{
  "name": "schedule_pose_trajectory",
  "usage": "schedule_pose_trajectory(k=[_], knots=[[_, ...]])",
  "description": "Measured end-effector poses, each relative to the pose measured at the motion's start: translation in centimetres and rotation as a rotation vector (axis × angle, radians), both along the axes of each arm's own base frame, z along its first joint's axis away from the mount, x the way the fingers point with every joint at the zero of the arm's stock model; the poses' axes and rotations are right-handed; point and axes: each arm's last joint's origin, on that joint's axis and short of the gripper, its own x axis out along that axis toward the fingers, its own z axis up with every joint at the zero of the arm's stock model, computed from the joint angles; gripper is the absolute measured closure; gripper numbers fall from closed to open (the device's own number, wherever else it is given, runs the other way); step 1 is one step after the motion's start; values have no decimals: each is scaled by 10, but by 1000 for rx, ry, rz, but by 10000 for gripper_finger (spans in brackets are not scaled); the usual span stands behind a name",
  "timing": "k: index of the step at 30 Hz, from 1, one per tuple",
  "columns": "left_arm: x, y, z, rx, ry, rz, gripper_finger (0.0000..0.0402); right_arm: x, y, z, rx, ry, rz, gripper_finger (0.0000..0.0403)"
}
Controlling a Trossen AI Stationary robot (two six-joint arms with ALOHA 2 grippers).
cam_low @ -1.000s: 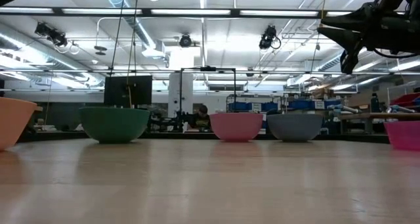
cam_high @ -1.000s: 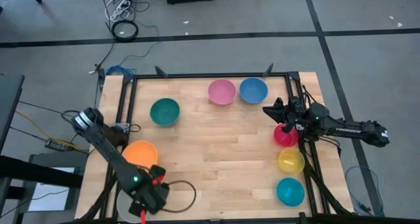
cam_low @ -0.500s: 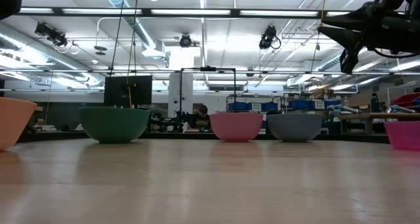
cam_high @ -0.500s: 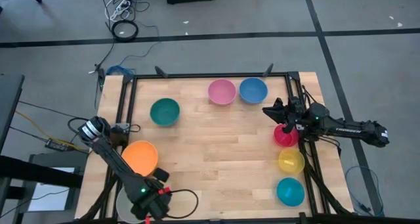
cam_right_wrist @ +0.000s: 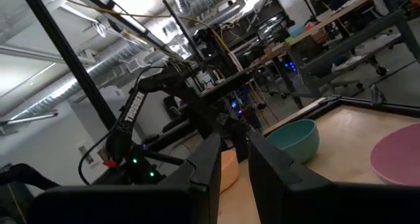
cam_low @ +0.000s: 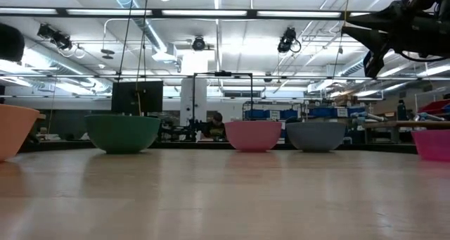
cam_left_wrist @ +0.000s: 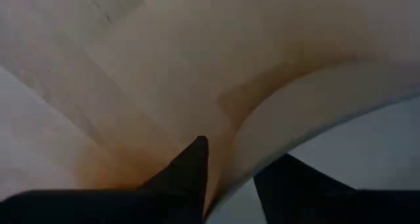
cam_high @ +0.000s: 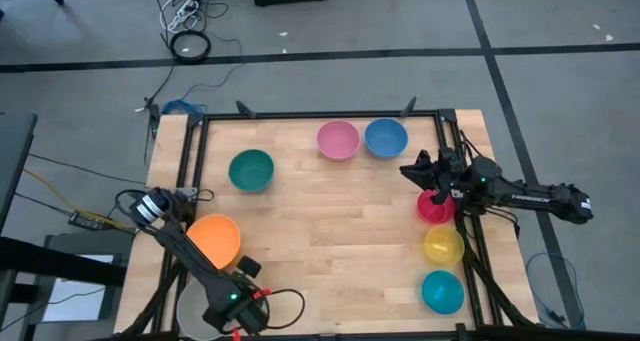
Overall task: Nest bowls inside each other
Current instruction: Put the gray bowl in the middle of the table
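A grey-white bowl (cam_high: 188,311) sits at the table's near left corner, mostly hidden under my left arm. My left gripper (cam_left_wrist: 239,155) points down over its rim (cam_left_wrist: 308,99), open, one finger outside the wall and one inside. The orange bowl (cam_high: 213,239) stands just beyond it. Green (cam_high: 250,170), pink (cam_high: 338,139) and blue (cam_high: 386,137) bowls stand toward the far edge. Magenta-red (cam_high: 435,208), yellow (cam_high: 443,246) and cyan (cam_high: 442,292) bowls line the right edge. My right gripper (cam_high: 412,168) hangs in the air above the table near the magenta-red bowl, its fingers a narrow gap apart and holding nothing. My left gripper straddles the grey-white bowl's rim (cam_left_wrist: 262,135) from above, with one finger (cam_left_wrist: 193,165) outside the wall and the other (cam_left_wrist: 289,181) inside the hollow. Whether either finger touches the rim cannot be told. The bowl rests on the table.
A black frame (cam_high: 320,114) runs around the wooden table top. The table's middle (cam_high: 330,231) is bare wood. Loose cable (cam_high: 285,306) loops beside my left wrist near the front edge. In the low view a person sits far behind the table (cam_low: 216,122).
My left gripper has sunk toward the grey-white bowl at the near left corner and has tipped more steeply downward. My right arm has kept still, and no bowl has moved.
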Motion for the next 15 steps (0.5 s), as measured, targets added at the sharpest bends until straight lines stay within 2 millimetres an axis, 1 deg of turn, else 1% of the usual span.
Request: schedule_pose_trajectory(k=[2,5,6,11,15], knots=[[0,3,-3,25,34,6,315,0,0,0,-1,0,0,337],[4,10,-2,17,77,11,375,0,0,0,-8,1,-1,337],[6,12,-1,10,80,19,385,0,0,0,-9,1,-2,337],[27,30,1,46,6,46,389,0,0,0,-9,1,-1,337],[58,52,9,75,-126,67,389,0,0,0,-14,2,11,337]])
